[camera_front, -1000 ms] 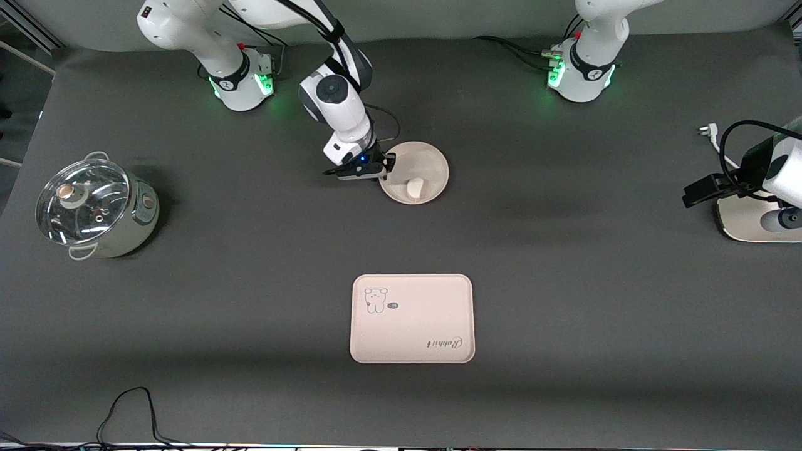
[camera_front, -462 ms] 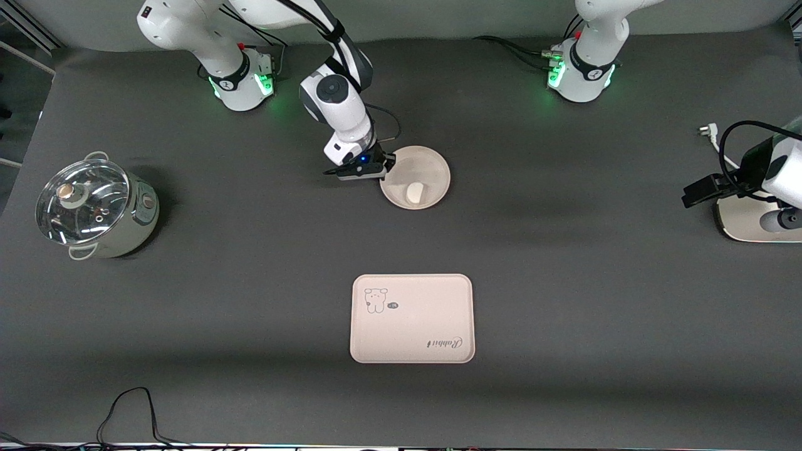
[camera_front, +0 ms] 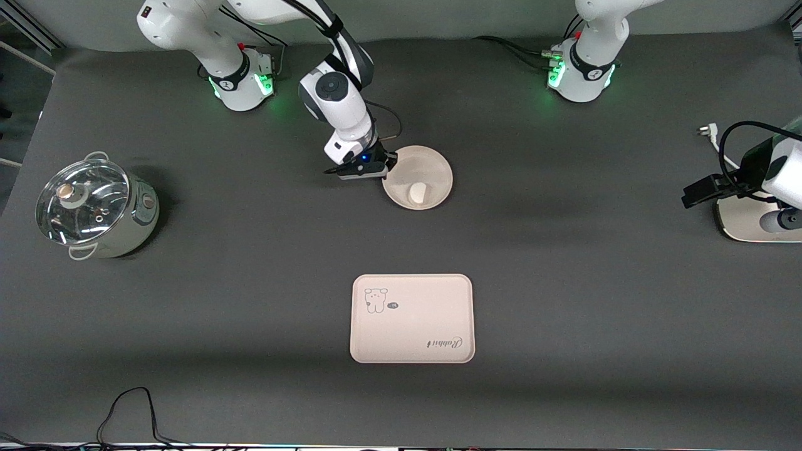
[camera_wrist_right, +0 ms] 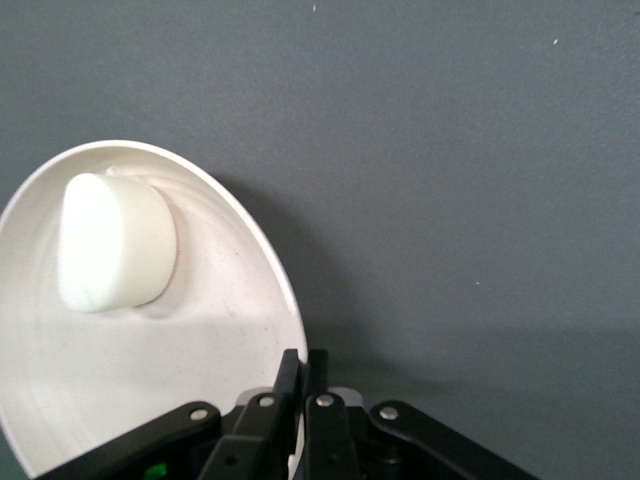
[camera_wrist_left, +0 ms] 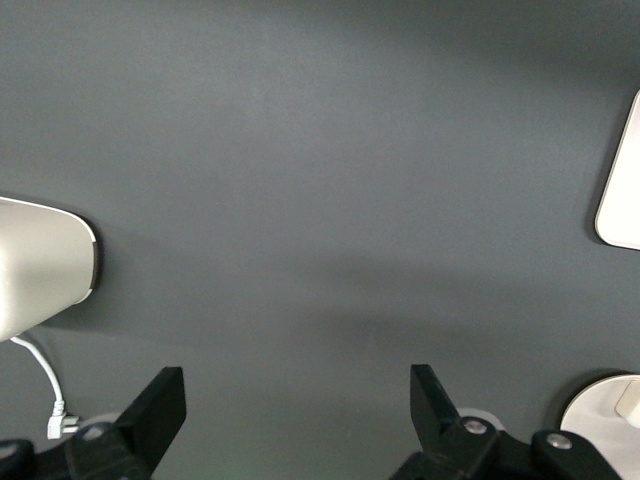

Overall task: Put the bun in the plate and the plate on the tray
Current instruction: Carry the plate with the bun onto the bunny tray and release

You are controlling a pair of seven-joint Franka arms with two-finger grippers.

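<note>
The round cream plate (camera_front: 418, 178) is lifted and tilted, with the off-white bun (camera_front: 416, 193) lying in it. My right gripper (camera_front: 386, 168) is shut on the plate's rim at the side toward the right arm's end. In the right wrist view the plate (camera_wrist_right: 210, 400) and the bun (camera_wrist_right: 115, 243) show beside the closed fingers (camera_wrist_right: 305, 375). The cream rectangular tray (camera_front: 411, 318) with the bear drawing lies flat, nearer to the front camera than the plate. My left gripper (camera_wrist_left: 295, 400) is open and empty, waiting at the left arm's end of the table.
A steel pot with a glass lid (camera_front: 94, 210) stands at the right arm's end. A cream appliance base (camera_front: 749, 220) and a white plug and cable (camera_front: 708, 133) lie at the left arm's end. A black cable (camera_front: 135, 410) lies along the table's front edge.
My right gripper has raised the plate by its rim and carried it slightly toward the left arm's end. The bun has moved along with the plate. The left arm has not moved.
</note>
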